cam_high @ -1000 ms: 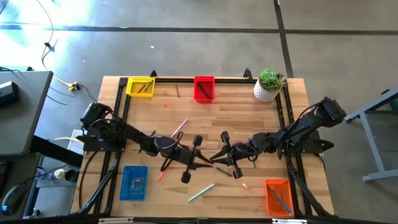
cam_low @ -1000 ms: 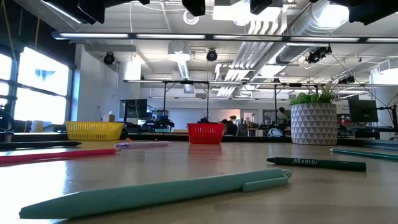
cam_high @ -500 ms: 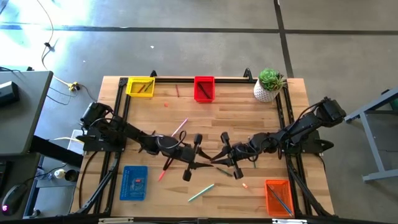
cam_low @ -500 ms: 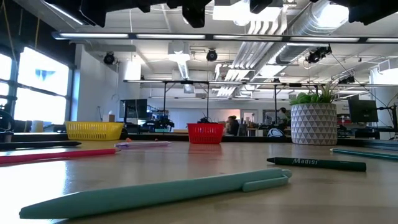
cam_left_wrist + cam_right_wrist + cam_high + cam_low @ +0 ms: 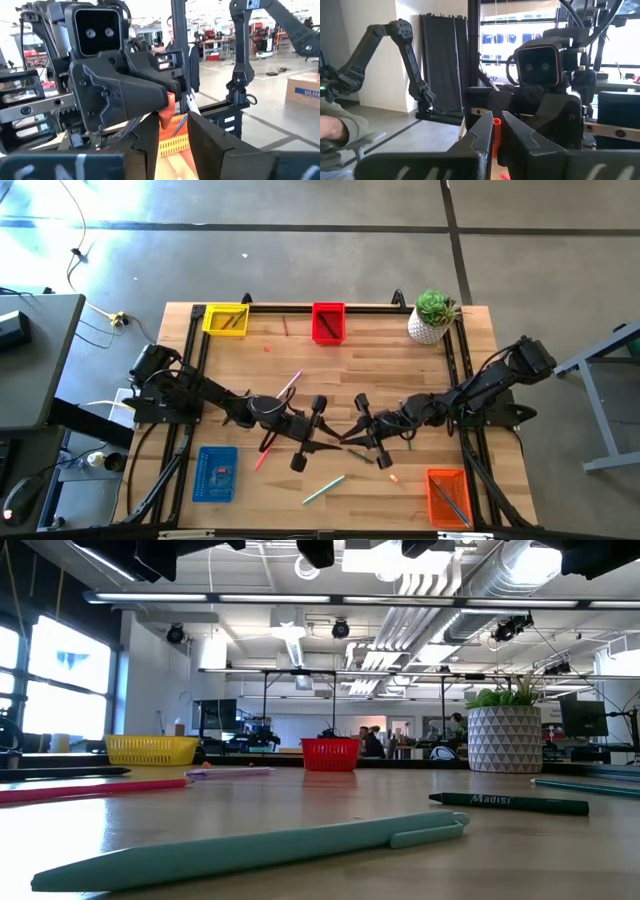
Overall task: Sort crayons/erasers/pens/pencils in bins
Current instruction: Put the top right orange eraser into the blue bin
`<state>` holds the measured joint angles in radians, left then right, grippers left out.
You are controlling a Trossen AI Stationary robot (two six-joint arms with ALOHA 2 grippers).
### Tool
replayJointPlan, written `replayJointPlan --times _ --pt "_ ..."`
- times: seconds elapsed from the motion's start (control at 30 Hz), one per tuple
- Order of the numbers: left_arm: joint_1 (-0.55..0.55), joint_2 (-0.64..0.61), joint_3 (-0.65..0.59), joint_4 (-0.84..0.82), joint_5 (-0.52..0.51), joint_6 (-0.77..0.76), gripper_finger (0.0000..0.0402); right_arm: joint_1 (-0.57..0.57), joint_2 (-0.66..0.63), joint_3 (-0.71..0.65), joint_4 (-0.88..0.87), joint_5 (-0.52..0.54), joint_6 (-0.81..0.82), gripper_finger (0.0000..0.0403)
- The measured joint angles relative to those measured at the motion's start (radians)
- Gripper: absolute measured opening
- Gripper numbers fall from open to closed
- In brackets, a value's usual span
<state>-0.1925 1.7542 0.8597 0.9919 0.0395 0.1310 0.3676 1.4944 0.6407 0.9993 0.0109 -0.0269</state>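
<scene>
Above the middle of the table my two grippers face each other tip to tip. My right gripper (image 5: pixel 349 438) (image 5: pixel 495 121) is shut on a short orange eraser cap. My left gripper (image 5: pixel 334 442) (image 5: pixel 173 119) is open, its fingers standing on either side of the same eraser cap. The yellow bin (image 5: pixel 226 318) and the red bin (image 5: pixel 328 322) stand at the far edge. The blue bin (image 5: pixel 215 473) is near left and the orange bin (image 5: pixel 448 495) near right. On the wood lie a pink pencil (image 5: pixel 290 385), a red pen (image 5: pixel 262 455), a teal pen (image 5: pixel 323 488) and a dark green crayon (image 5: pixel 361 456). My right gripper pinches the orange eraser cap's middle (image 5: pixel 496 135) between its two fingers. The fingers lie about level and come from the table's right side, across the eraser cap. The eraser cap stands roughly upright in the hold, lifted well clear of the table.
A white plant pot (image 5: pixel 432 318) stands at the far right corner. A small orange piece (image 5: pixel 393 478) lies near the orange bin. In the low view the teal pen (image 5: pixel 250 845) and the green crayon (image 5: pixel 510 803) lie close to the near edge.
</scene>
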Motion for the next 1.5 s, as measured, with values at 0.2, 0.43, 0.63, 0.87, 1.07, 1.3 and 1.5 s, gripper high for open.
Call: replayJointPlan --times 0.2,0.43,0.63,0.87,1.07,1.3,1.5 --pt "0.003 0.000 0.014 -0.008 0.003 0.000 0.0054 0.000 0.000 0.000 0.007 -0.011 0.000 0.0021" --pt "0.003 0.000 0.014 -0.007 0.006 0.019 0.0007 0.001 0.000 0.000 0.005 -0.011 0.000 0.0021" --pt "0.002 0.000 0.015 -0.041 -0.004 0.033 0.0003 0.002 0.000 -0.001 0.000 0.013 -0.024 0.0053" --pt "0.001 -0.004 0.017 -0.234 -0.083 0.049 0.0001 0.014 0.001 -0.002 0.010 0.172 -0.043 0.0153" --pt "-0.014 -0.094 0.016 -0.579 -0.171 0.045 0.0000 0.019 0.001 -0.002 0.021 0.212 -0.087 0.0206" --pt "-0.109 -0.305 0.016 -1.162 -0.265 -0.100 0.0000 0.019 0.001 -0.002 -0.075 0.386 -0.132 0.0153" --pt "-0.266 -0.450 0.016 -1.576 -0.290 -0.383 0.0000 0.003 0.001 -0.001 -0.167 0.452 -0.129 0.0050"
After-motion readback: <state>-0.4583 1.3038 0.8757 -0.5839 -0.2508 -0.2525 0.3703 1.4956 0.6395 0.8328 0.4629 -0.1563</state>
